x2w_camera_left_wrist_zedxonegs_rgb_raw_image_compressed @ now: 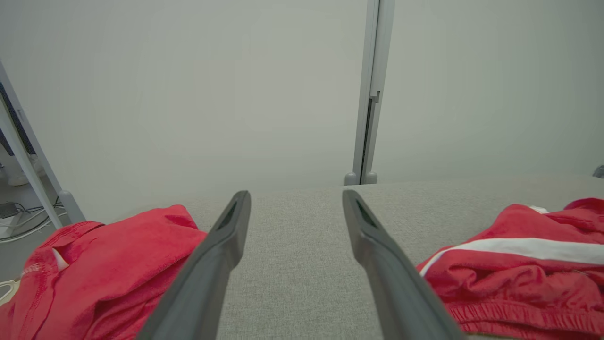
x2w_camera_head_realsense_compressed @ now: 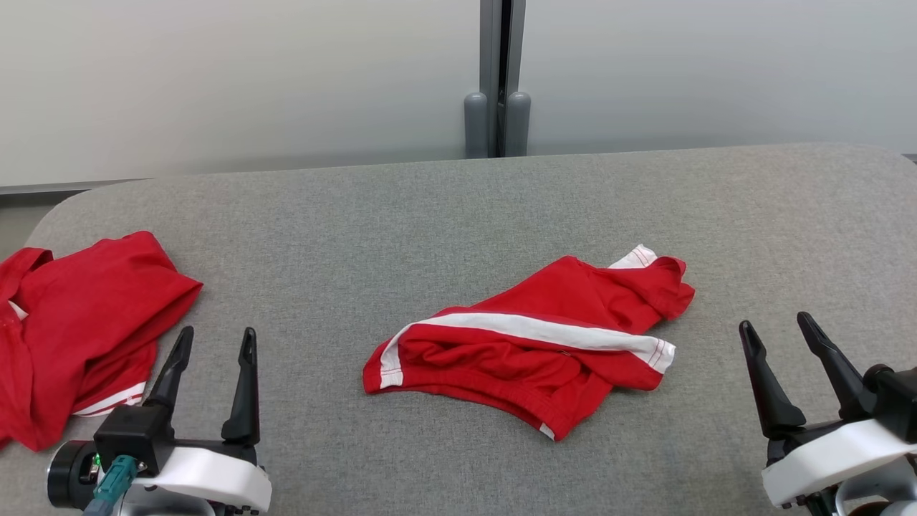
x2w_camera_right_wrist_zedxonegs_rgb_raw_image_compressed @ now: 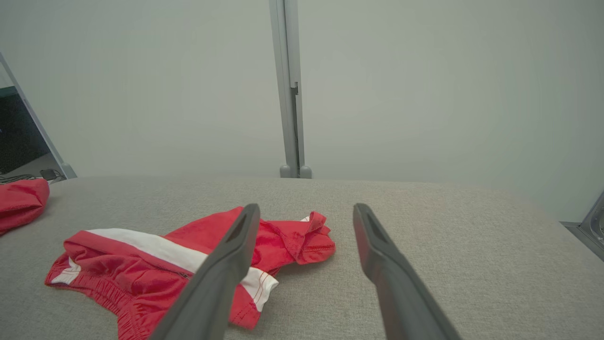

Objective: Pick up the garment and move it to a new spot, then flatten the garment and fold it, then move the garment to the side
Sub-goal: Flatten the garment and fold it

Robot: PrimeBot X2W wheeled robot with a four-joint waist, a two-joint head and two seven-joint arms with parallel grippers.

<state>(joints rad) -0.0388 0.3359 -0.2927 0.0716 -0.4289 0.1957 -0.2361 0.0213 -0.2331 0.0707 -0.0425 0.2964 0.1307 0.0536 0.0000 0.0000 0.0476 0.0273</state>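
Head view: the crumpled red garment [x2w_camera_head_realsense_compressed: 530,344] is noted mid-table [x2w_camera_head_realsense_compressed: 430,215], well apart from the left gripper [x2w_camera_head_realsense_compressed: 218,333] at its 9 o'clock and the right gripper [x2w_camera_head_realsense_compressed: 774,322] at 3, both spread wide and empty. Left wrist view: the garment is seen at 4 o'clock. Right wrist view: at 8 o'clock. Flattening is judged in hand; opposite edges must be pinched and drawn apart.

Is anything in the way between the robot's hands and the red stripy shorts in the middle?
No. Only bare grey fabric tabletop lies between the crumpled red white-striped shorts and the open left gripper and right gripper. The other red cloth garment sits further left, out of the path.
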